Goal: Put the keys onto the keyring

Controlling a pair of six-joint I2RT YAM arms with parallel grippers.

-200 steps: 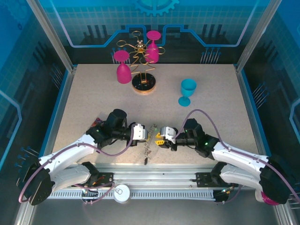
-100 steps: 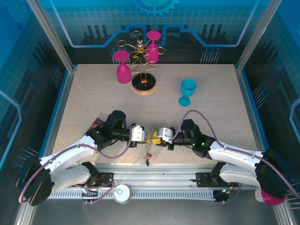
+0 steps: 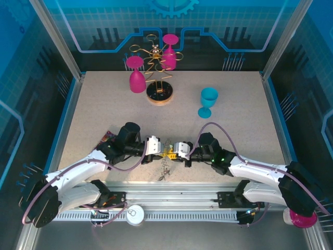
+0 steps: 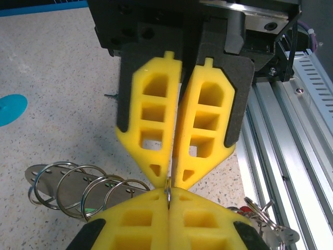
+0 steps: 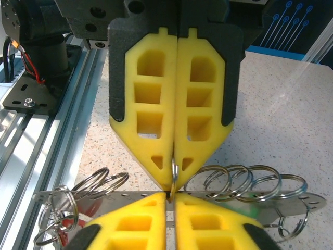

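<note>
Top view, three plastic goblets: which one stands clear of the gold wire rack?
The teal plastic goblet, alone on the table to the right of the gold wire rack. The left magenta goblet and the rear magenta goblet are at the rack.

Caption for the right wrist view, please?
Tip to tip, the right gripper and the left gripper both pinch one small ring of the keyring.

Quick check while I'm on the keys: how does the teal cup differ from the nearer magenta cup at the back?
The teal cup stands upright on its foot; the magenta cup is upside down, foot up. The teal cup stands alone on the table; the magenta cup is at the wire rack. Both are stemmed.
</note>
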